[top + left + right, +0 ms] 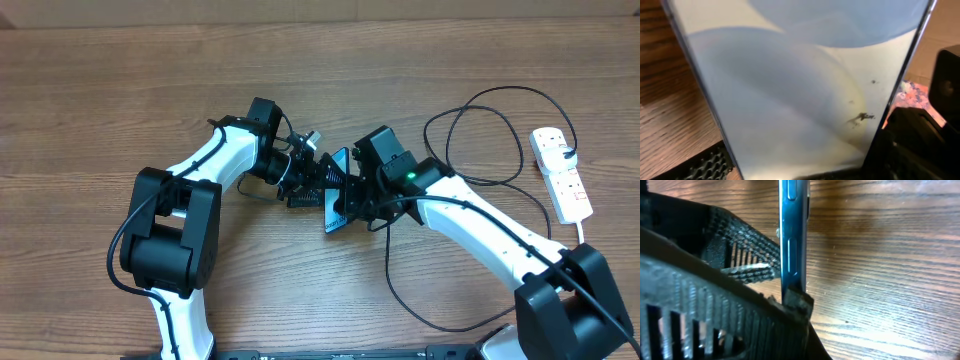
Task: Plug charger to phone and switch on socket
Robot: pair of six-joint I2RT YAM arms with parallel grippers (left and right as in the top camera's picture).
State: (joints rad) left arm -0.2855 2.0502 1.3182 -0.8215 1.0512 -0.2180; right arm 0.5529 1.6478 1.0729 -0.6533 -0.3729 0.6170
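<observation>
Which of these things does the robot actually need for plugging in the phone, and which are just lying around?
Needed for the job:
- the phone
- the charger, a thin black looping cable
- the socket, a white power strip

Not part of it:
- the strip's white cord
- the wooden table

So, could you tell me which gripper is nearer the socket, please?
Right. The right gripper is at the phone on its socket side; the left gripper is on the phone's opposite side, farther from the socket.
</observation>
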